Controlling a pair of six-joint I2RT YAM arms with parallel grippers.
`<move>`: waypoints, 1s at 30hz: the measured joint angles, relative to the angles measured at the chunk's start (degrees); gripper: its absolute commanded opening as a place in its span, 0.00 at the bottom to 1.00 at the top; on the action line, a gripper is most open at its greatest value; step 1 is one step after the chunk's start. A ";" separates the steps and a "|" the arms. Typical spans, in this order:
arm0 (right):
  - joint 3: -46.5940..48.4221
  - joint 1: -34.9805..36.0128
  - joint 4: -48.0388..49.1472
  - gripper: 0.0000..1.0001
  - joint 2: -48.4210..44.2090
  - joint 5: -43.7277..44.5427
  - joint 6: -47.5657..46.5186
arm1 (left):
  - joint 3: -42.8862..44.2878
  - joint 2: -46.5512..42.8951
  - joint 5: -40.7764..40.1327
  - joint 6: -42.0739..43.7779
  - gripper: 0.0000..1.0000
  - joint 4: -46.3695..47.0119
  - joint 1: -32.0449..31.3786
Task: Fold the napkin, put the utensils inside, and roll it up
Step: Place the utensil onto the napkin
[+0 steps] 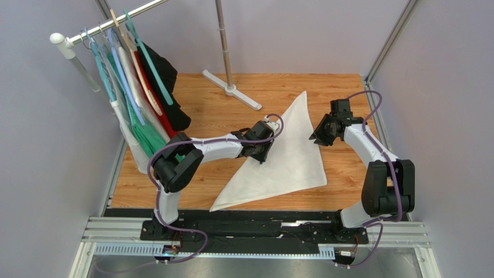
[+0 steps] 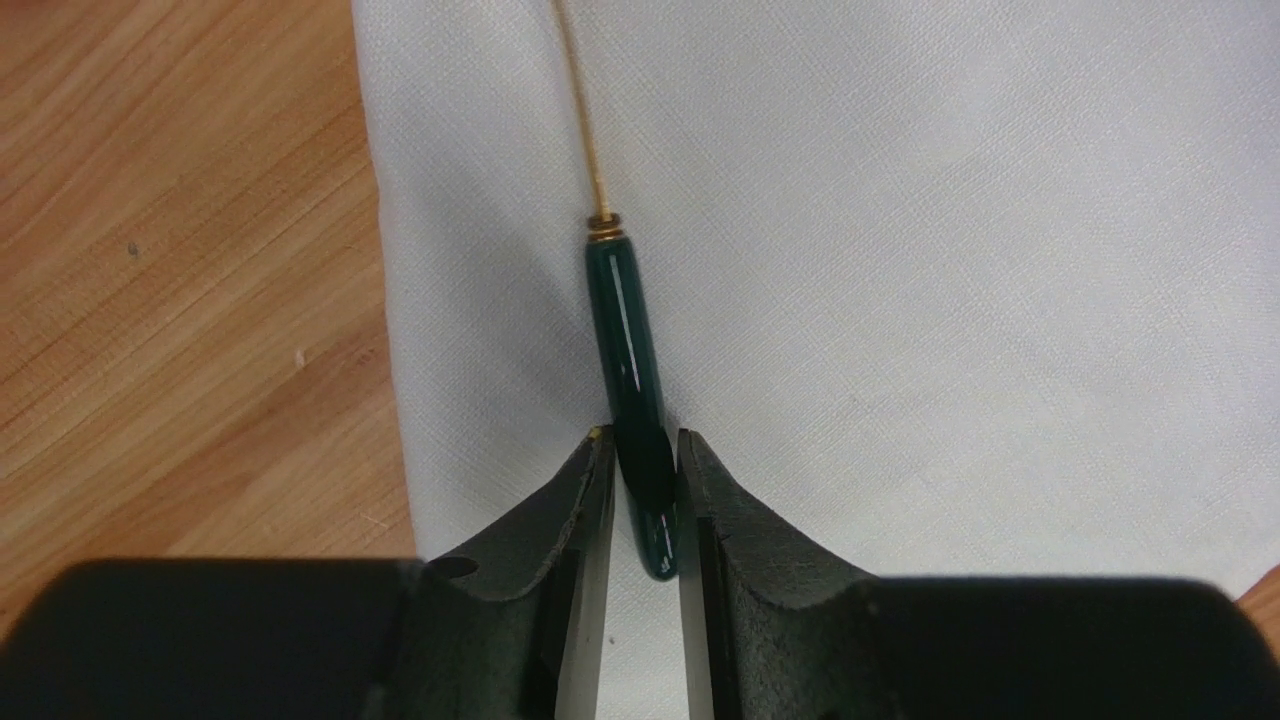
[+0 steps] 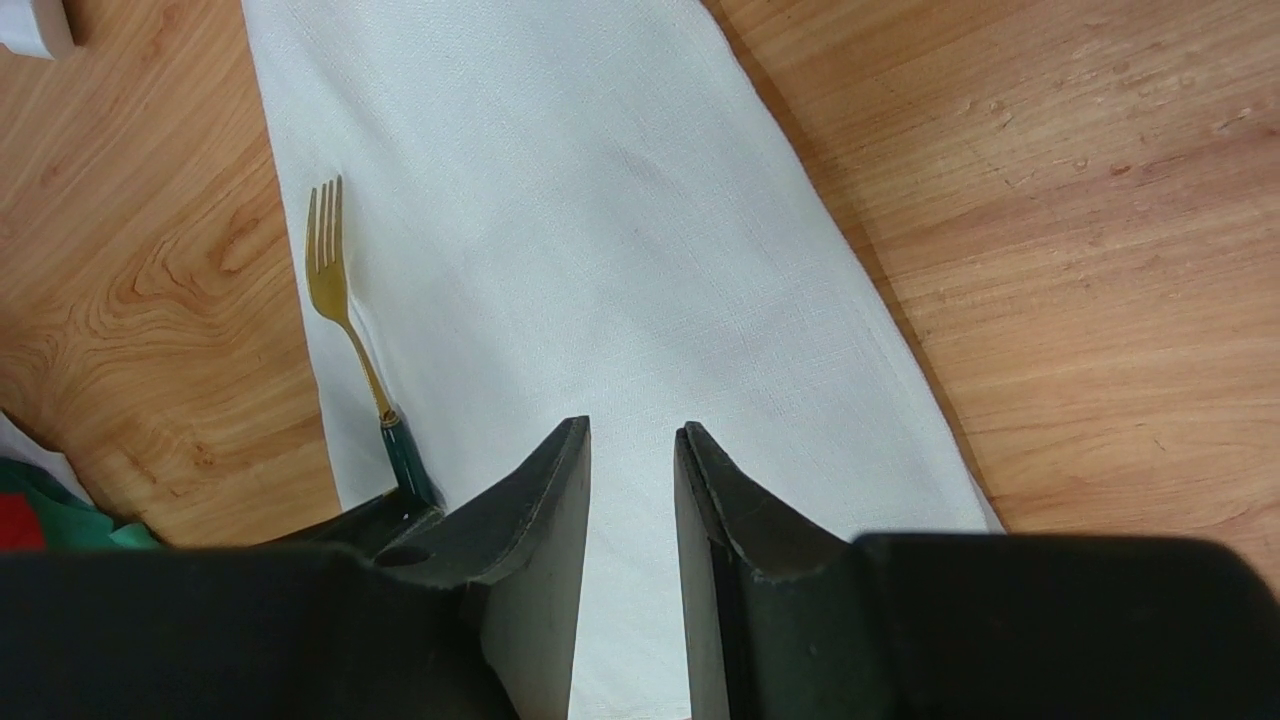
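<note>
Pinching the fork (image 2: 628, 338) by its handle, left hand (image 2: 643, 450) hides it from above; right hand (image 3: 631, 435) slightly spread.

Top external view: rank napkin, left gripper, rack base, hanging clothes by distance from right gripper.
1. napkin, directly beneath the right gripper tips.
2. left gripper, across the napkin, closed on the fork.
3. rack base, far side, left of centre.
4. hanging clothes, far left.

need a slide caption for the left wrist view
Left gripper straddling the fork's green handle on the white napkin.
</note>
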 measured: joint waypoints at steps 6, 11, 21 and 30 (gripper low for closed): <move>-0.33 -0.26 0.15 0.31 -0.02 -0.28 -0.24 | 1.27 0.42 -1.70 0.55 0.26 -1.81 -0.50; -0.81 -0.33 0.17 0.31 -0.04 -0.37 -0.39 | 1.38 0.48 -2.89 1.05 0.25 -2.34 -0.57; -0.98 -0.50 0.20 0.30 -0.04 -0.76 -0.68 | 1.40 0.48 -3.56 0.50 0.15 -2.43 -0.61; -1.14 -0.68 0.35 0.30 -0.07 -0.76 -0.87 | 1.51 0.48 -4.63 -1.25 0.04 -2.95 -0.61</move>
